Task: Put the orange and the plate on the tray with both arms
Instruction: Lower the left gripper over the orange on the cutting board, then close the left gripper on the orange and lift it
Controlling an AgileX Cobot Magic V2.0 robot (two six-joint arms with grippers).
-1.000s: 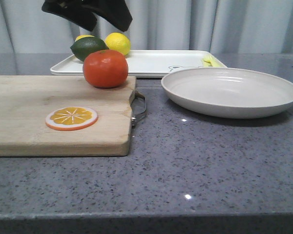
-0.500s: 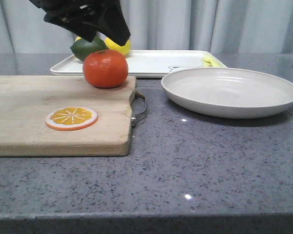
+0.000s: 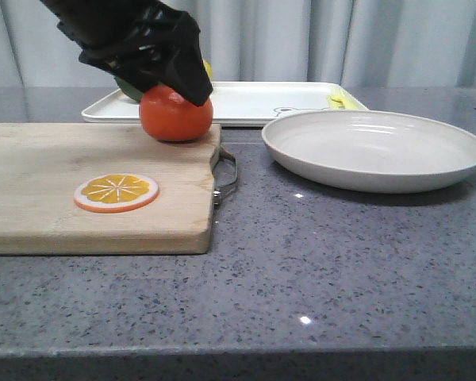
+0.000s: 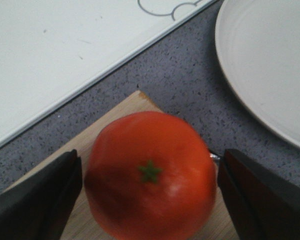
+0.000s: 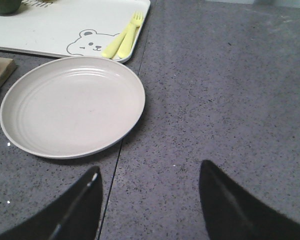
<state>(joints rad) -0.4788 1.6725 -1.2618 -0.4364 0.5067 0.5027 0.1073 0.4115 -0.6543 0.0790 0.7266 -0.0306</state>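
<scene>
The orange (image 3: pixel 175 115) sits at the far right corner of the wooden cutting board (image 3: pixel 63 190), stem dimple up, directly beneath the left gripper (image 4: pixel 149 187); in the left wrist view one black finger (image 4: pixel 37 197) stands on each side of the fruit, spread wide, with a narrow gap showing on both sides, so the jaws bracket the orange and hold nothing; the fruit is round, so no long axis constrains the grasp; the closing move turns only on the fruit staying centred between the fingers. The tray (image 3: pixel 246 103) lies just beyond the board, far and slightly right. The plate (image 3: pixel 376 149) rests on the grey countertop to the right, just near of the tray; it lies ahead and to the left of the right gripper (image 5: pixel 149 197), which is the nearer arm to it; that gripper's fingers are apart and empty, above bare countertop, well short of the plate's rim.
</scene>
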